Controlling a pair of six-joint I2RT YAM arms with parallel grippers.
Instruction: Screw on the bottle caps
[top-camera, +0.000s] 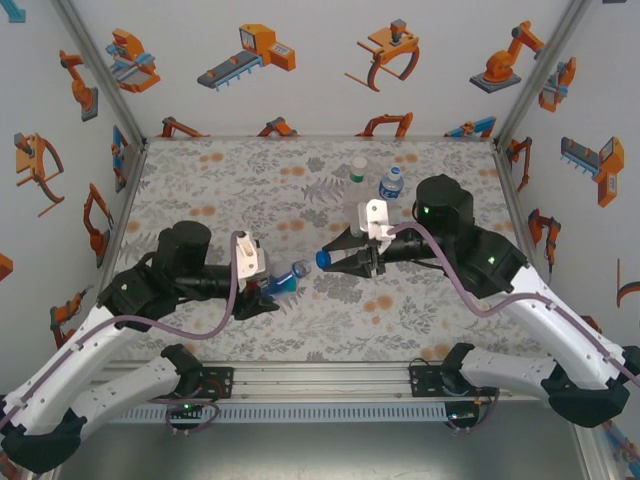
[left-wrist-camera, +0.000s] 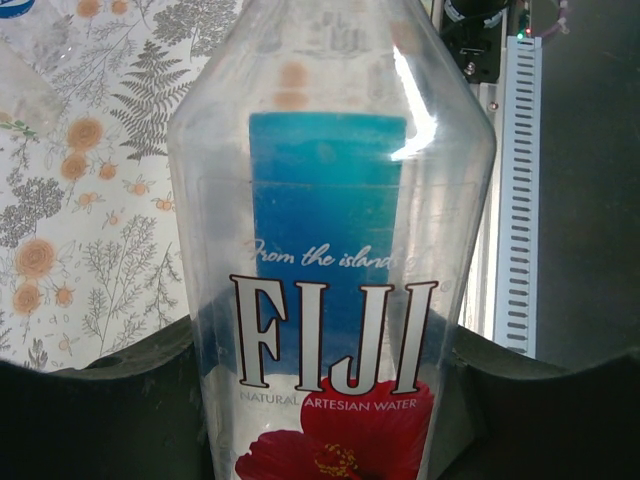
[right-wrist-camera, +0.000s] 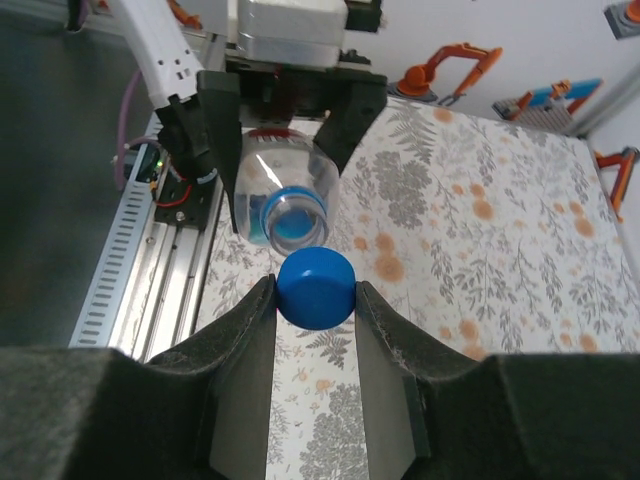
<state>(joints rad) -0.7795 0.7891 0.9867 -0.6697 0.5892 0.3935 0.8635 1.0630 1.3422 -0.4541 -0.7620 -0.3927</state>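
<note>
Left jaws clamp a Fiji bottle (top-camera: 287, 277); right jaws pinch the blue cap (right-wrist-camera: 316, 288) just before its open neck, not yet threaded.

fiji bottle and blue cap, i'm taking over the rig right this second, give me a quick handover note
Left pincer: shut on the Fiji bottle, held roughly level with its open mouth toward the right arm.
Right pincer: shut on the blue cap, just in front of that mouth and not on it yet.
Far side of the table: the green-label bottle and the blue-label bottle stand upright. Each seems to have a white cap, but they are too small to confirm.
Done: probably those two.
Left: seat the blue cap on the Fiji bottle and screw it tight.
</note>
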